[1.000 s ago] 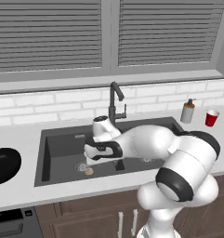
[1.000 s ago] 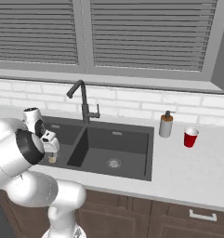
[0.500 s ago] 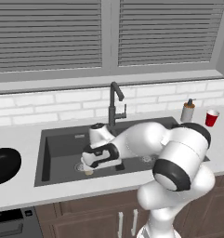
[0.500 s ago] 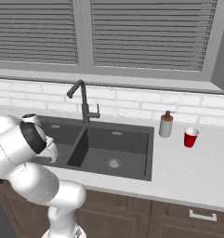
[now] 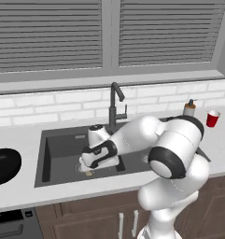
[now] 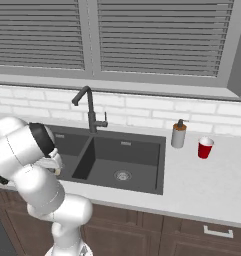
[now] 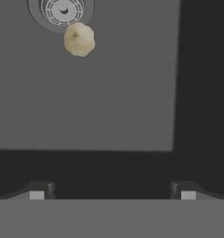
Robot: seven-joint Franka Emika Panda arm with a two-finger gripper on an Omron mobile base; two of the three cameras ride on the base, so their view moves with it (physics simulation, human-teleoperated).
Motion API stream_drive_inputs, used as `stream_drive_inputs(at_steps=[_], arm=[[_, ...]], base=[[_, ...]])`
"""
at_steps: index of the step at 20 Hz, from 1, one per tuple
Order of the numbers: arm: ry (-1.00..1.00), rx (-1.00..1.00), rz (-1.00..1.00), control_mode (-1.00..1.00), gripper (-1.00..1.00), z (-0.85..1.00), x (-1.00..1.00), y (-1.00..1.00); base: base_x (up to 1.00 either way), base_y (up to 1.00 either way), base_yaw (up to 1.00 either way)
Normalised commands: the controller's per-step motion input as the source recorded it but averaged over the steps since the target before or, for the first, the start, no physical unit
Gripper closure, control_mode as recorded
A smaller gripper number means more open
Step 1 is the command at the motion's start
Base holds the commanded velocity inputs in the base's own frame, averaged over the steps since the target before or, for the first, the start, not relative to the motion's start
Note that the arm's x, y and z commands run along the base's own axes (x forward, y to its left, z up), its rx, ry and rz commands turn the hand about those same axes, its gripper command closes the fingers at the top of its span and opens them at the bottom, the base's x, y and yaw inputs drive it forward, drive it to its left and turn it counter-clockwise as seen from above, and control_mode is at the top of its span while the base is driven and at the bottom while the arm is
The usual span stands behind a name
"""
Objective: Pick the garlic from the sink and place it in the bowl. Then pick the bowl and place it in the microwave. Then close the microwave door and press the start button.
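1. The sink (image 5: 58,154) holds the garlic (image 7: 79,39) on its left basin floor, touching the edge of the round metal drain (image 7: 62,11).
2. The gripper (image 7: 112,191) hangs low inside that basin with its fingers (image 7: 37,191) spread wide and nothing between them; the garlic lies well ahead of the fingertips, nearer the left one.
3. The bowl (image 5: 4,165) sits on the counter (image 5: 20,198) left of the sink, far from the fingers; it looks dark inside, contents not discernible.
4. A soap bottle (image 6: 179,134) and red cup (image 6: 205,148) stand on the counter right of the sink.
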Motion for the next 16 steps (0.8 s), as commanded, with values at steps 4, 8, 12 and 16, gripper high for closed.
stream_drive_inputs(at_steps=[4, 8, 12, 16], arm=[[0.00, 0.02, 0.00, -1.00, -1.00, -0.28, 0.14, 0.00], [-0.01, 0.02, 0.00, -1.00, -1.00, -0.19, 0.42, 0.11], [-0.03, 0.02, 0.00, -1.00, -1.00, -0.12, 0.55, 0.14], [-0.05, 0.00, 0.00, -1.00, -1.00, -0.17, 0.34, 0.17]], base=[[0.00, 0.00, 0.00], [0.00, 0.00, 0.00], [0.00, 0.00, 0.00], [0.00, 0.00, 0.00]])
